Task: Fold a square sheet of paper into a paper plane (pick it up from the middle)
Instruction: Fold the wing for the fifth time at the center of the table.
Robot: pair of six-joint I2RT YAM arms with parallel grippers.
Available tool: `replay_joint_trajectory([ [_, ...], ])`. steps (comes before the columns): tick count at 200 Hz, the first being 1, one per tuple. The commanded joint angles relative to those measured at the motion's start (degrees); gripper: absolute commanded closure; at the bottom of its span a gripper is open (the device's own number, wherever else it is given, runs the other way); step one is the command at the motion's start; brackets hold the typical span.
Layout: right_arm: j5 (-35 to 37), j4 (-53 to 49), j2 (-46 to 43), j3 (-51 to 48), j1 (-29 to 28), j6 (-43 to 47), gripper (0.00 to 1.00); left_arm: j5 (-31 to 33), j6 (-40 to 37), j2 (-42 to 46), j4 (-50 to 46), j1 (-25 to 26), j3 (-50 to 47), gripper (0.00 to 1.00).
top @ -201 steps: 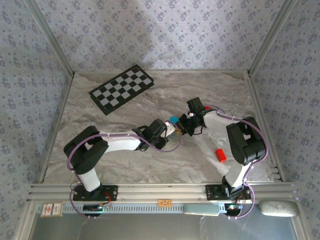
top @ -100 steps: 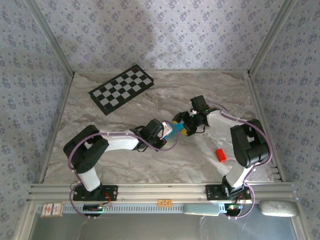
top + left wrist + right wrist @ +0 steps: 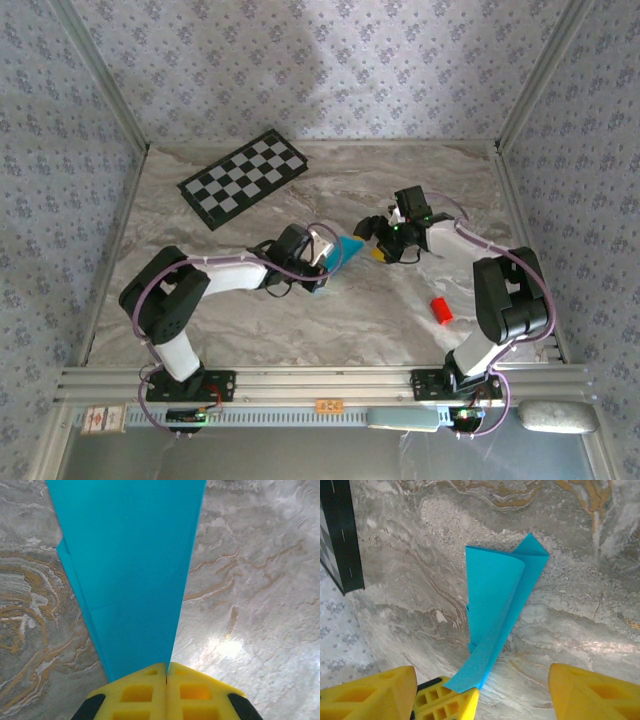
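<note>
The sheet of paper (image 3: 347, 249) is cyan and folded into a long narrow shape with a loose curled flap (image 3: 495, 590). My left gripper (image 3: 325, 256) is shut on its near end, and in the left wrist view the paper (image 3: 130, 555) runs up from the closed yellow fingertips (image 3: 166, 666) above the marble table. My right gripper (image 3: 374, 240) stands open just right of the paper's far end. In the right wrist view its two yellow fingers (image 3: 370, 695) sit wide apart (image 3: 482, 675), with the paper and a left fingertip (image 3: 447, 702) between them, touching neither.
A black-and-white checkered board (image 3: 245, 178) lies at the back left of the table, and its edge (image 3: 340, 530) also shows in the right wrist view. A small red block (image 3: 441, 310) lies at the right, near the right arm. Patterned walls enclose the marble table (image 3: 330, 330).
The right gripper opened and let go of the paper, drawing back to the right. The left gripper stayed shut and kept hold of the paper.
</note>
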State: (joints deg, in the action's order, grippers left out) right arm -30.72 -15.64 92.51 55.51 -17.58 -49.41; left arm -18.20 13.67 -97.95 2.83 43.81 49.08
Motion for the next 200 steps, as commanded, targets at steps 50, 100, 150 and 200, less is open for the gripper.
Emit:
replay_joint_trajectory([
  [50, -6.1, 19.0, -2.6, -8.7, -0.3, 9.5, 0.36, -14.1, 19.7, -2.0, 13.0, -4.1, -1.8, 1.00],
  [100, -9.0, 26.5, 0.1, -10.1, -2.0, 10.5, 0.39, -18.0, 33.3, -5.6, 22.2, -4.9, -3.3, 1.00],
  [150, -9.7, 28.9, 4.1, -9.5, -3.2, 10.4, 0.41, -19.2, 42.0, -7.8, 27.5, -5.8, -4.2, 1.00],
  [200, -8.7, 28.1, 6.6, -8.5, -3.7, 11.0, 0.41, -20.4, 46.8, -10.1, 29.7, -6.3, -4.2, 1.00],
])
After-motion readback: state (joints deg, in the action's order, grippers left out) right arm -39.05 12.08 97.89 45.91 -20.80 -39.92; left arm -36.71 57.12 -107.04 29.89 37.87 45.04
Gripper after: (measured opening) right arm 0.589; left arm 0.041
